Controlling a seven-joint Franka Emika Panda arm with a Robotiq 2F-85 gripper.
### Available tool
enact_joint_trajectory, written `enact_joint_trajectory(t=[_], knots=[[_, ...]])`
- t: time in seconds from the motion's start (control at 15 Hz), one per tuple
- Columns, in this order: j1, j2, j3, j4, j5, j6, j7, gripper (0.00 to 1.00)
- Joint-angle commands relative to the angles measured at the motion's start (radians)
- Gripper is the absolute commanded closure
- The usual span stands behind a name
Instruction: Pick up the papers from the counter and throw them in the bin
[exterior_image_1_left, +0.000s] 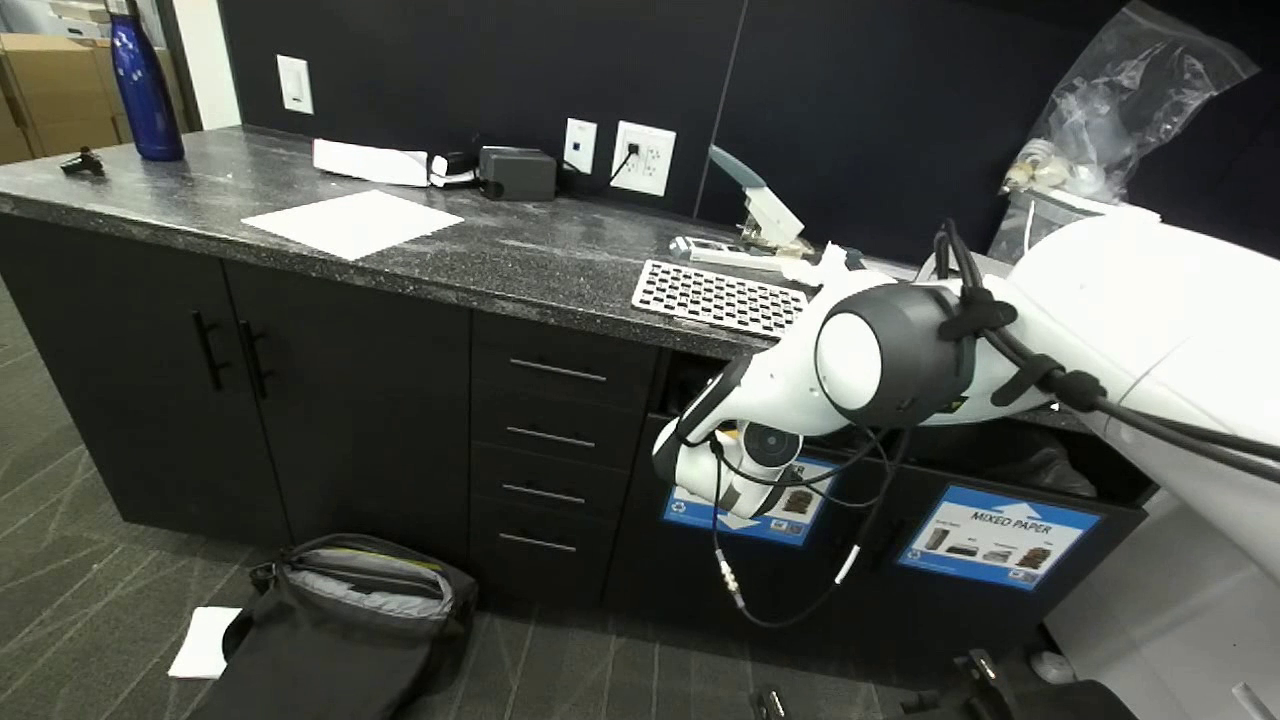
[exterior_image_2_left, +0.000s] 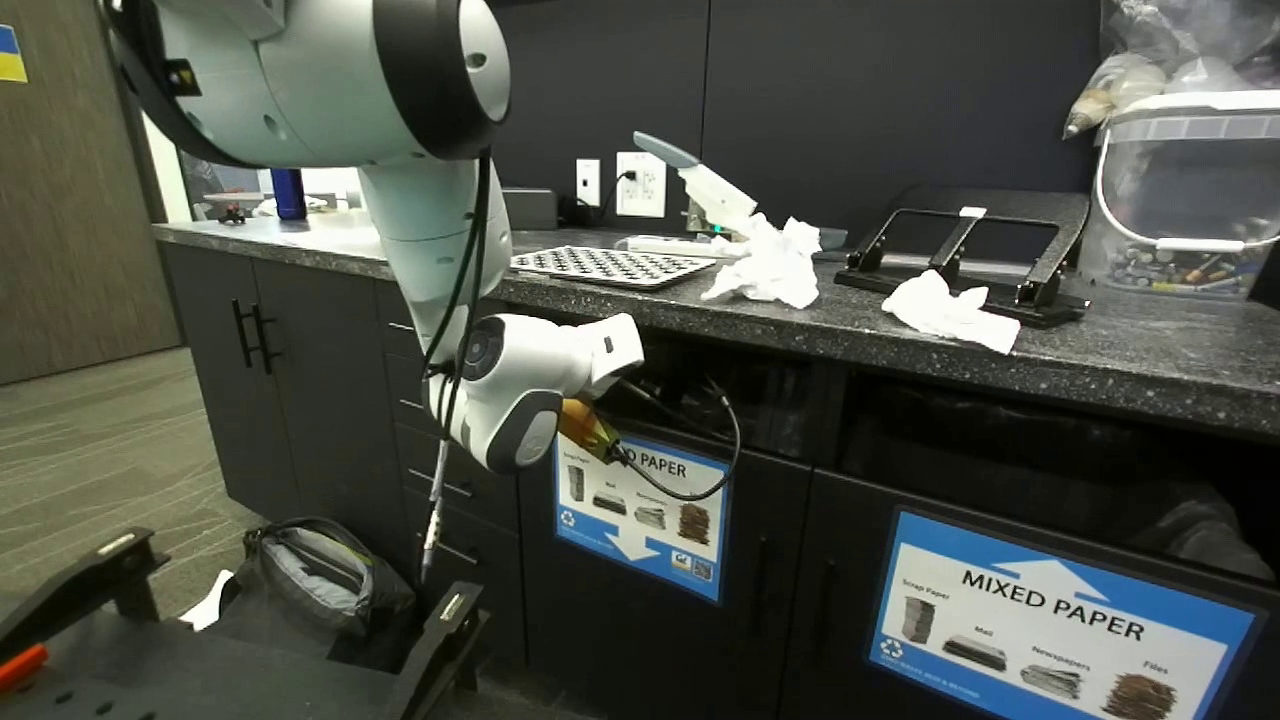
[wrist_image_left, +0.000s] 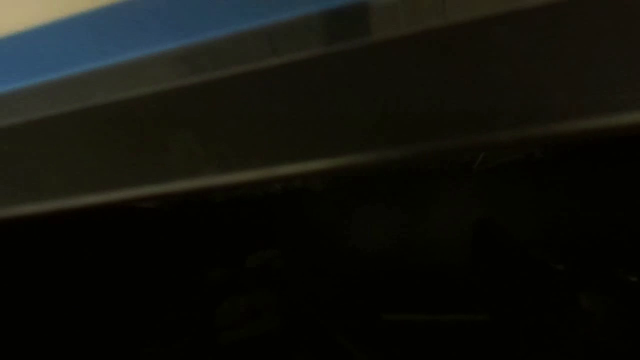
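Risk: slack cable (exterior_image_2_left: 739, 435) hanging at the opening could snag on the paper bin (exterior_image_2_left: 775, 490) if the arm (exterior_image_2_left: 330, 90) backs out. End effector hidden behind the wrist (exterior_image_2_left: 540, 375); open or closed, can't tell. Paper wad (exterior_image_2_left: 768, 265) and paper scrap (exterior_image_2_left: 950, 312) on table (exterior_image_2_left: 1150, 355). Bin: dark inside. Clear tub (exterior_image_2_left: 1180, 200): small oddments (exterior_image_2_left: 1190, 268). Floor bag (exterior_image_1_left: 340, 655): gaping, contents unclear.

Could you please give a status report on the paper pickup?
Hand can't be made out against dark cabinet opening; grip unclear. Two crumpled papers on the counter. Three-hole punch behind smaller one could crowd it.
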Motion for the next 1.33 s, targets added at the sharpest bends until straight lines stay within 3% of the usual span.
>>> enact_joint_trajectory(t=[0.0,0.13,0.4,0.47,0.6,0.87,1.0,1.13,1.2,1.27], knots=[[0.000,-0.152,0.054,-0.191,-0.003,-0.067,-0.023,0.00],[-0.004,-0.215,0.097,-0.273,0.013,-0.088,-0.047,0.00],[0.051,-0.386,0.097,-0.461,0.124,-0.154,-0.120,0.00],[0.037,-0.429,0.131,-0.509,0.158,-0.169,-0.191,0.00],[0.075,-0.527,0.122,-0.606,0.299,-0.230,-0.318,0.00],[0.075,-0.741,0.148,-0.779,0.455,-0.435,-0.501,0.00],[0.115,-0.848,0.099,-0.839,0.629,-0.588,-0.638,0.00],[0.184,-0.944,-0.007,-0.933,0.806,-0.736,-0.766,0.00],[0.205,-0.964,-0.048,-0.978,0.827,-0.783,-0.780,0.00],[0.215,-0.979,-0.078,-1.022,0.774,-0.815,-0.740,0.00]])
